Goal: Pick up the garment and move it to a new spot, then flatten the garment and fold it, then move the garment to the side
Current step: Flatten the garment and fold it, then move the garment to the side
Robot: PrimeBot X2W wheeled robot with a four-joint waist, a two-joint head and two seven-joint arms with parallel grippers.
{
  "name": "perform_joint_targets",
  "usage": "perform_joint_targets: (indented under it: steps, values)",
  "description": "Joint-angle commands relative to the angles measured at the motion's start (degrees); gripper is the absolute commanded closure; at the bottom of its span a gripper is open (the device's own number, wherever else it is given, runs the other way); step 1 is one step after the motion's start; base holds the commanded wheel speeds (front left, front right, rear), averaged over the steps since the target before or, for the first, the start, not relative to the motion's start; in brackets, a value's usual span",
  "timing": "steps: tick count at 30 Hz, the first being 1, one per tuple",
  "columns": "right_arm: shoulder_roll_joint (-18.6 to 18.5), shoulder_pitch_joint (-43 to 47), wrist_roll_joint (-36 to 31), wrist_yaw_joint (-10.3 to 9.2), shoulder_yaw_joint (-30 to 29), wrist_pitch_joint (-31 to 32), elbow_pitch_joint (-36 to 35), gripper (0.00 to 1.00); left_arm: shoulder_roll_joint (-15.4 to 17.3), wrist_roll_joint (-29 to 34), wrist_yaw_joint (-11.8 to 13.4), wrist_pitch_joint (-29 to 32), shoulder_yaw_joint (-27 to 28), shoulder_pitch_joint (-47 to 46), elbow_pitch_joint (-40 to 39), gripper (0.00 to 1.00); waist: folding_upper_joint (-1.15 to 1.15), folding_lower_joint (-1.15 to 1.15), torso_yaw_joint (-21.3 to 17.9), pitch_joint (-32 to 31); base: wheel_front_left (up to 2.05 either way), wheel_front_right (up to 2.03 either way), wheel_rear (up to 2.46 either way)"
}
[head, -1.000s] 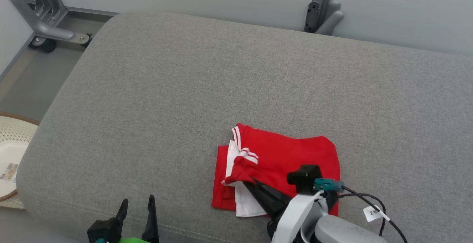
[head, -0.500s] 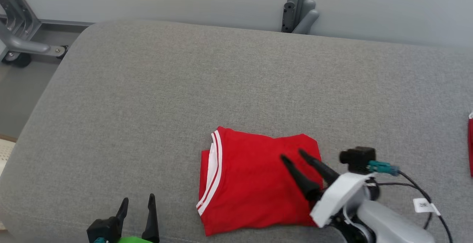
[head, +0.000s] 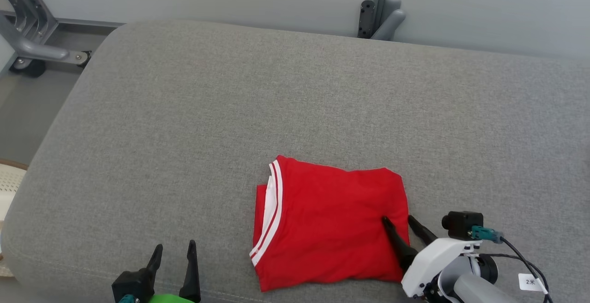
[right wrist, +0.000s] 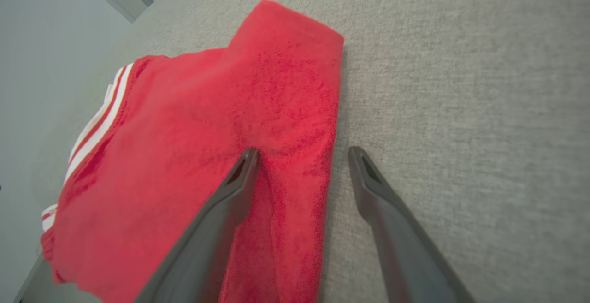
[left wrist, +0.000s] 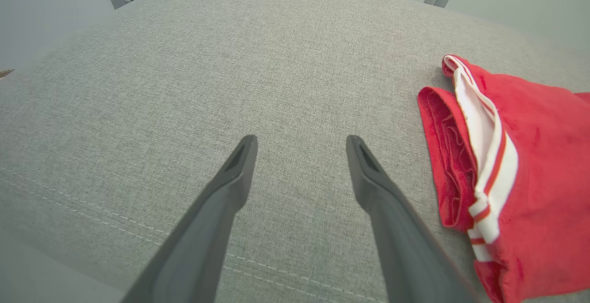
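Garment (head: pixel 329 229): folded red rectangle with white-striped trim on its left edge, lying flat near the cushion's front.
Around: grey metal frame (head: pixel 378 8) behind, by the wall.
Textures: cushion (head: pixel 230 109) is coarse grey weave; the garment is soft knit.
Right gripper (head: pixel 397 220): spread wide and holding nothing, straddling the garment's right edge.
Left gripper (head: pixel 175 246): spread wide over the cushion, with the garment to its right.

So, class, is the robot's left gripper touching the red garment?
Apart. In the head view, bare grey cushion lies between the open left gripper and the striped edge of the red garment.
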Motion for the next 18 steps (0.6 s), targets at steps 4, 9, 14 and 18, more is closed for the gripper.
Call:
perform_joint_targets:
  steps: [4, 9, 14, 18]
  values:
    - [1.8, -1.6, 0.7, 0.01, 2.3, 0.3, 1.8, 0.0, 0.2, 0.3, -0.1, 0.0, -0.1, -1.1, -0.6, 0.0, 0.0, 0.0, 0.8, 1.1, 0.0, 0.0, 0.0]
    - [0.9, -3.9, 1.5, 0.0, 5.3, 0.5, 2.9, 1.0, 0.2, -0.6, 0.2, 0.0, -0.5, -1.6, -1.2, 0.0, 0.0, 0.0, 0.3, 0.9, 0.0, 0.0, 0.0]
    - [-0.4, -5.8, 0.6, -0.06, 3.0, 0.1, 2.5, 1.0, 0.1, -0.7, 0.6, 0.0, -1.0, -1.8, -2.9, 0.0, 0.0, 0.0, -3.8, 0.0, 0.0, 0.0, 0.0]
    - [-0.8, -5.2, -1.9, -0.05, -0.8, 0.1, 0.5, 1.0, 0.2, 0.0, 0.4, 0.0, -1.3, -1.9, -3.4, 0.0, 0.0, 0.0, -9.5, -0.5, 0.0, 0.0, 0.0]
